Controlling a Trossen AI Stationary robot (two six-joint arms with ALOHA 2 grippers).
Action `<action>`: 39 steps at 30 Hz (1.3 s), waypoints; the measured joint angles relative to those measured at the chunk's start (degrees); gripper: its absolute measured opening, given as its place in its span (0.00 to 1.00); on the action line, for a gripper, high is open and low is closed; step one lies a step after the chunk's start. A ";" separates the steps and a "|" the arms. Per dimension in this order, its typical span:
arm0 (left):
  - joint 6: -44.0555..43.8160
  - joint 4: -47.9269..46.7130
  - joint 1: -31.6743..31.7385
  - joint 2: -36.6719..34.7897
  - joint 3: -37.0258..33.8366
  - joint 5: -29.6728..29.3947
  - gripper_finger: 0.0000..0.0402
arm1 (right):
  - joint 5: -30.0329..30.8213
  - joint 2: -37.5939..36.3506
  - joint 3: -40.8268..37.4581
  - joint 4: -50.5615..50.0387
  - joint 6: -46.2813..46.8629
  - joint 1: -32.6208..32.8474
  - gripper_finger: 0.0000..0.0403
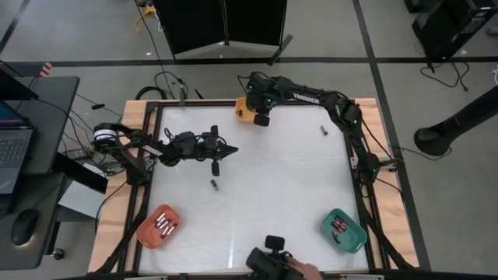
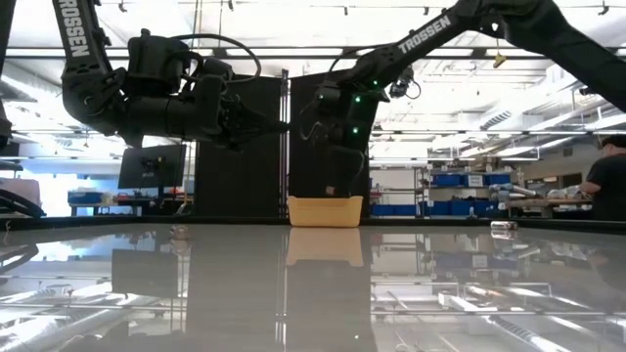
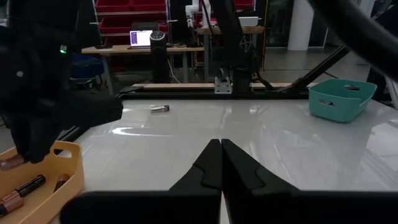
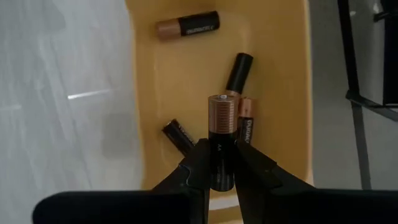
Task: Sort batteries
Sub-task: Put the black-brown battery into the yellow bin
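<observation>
Right gripper (image 4: 219,167) clamps a black-and-copper cylindrical battery (image 4: 221,134) upright, directly over the yellow plastic bin (image 4: 280,74) at the table's far edge, likely positioned for release among four like cells. Left gripper (image 3: 220,163) hangs mid-table, fingers pressed together, empty; a loose small dark cell (image 1: 214,184) lies just beside it, probably next

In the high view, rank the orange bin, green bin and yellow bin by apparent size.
1. orange bin and green bin: look alike, no ranking between them.
2. yellow bin: looks smallest, but the right gripper partly covers it, so unsure.
</observation>
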 joint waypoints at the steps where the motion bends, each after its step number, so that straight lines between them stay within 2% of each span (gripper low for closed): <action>1: 0.00 0.00 0.00 0.00 0.00 0.00 0.01 | -0.41 -0.02 -0.05 0.21 -0.23 -0.25 0.14; 26: 0.00 0.11 0.00 0.00 0.02 0.16 0.01 | -2.14 5.36 -0.66 5.04 -3.99 -2.90 0.14; 39: 0.00 0.00 0.00 0.00 0.02 0.15 0.01 | -2.16 5.53 -0.66 4.96 -3.99 -3.37 0.20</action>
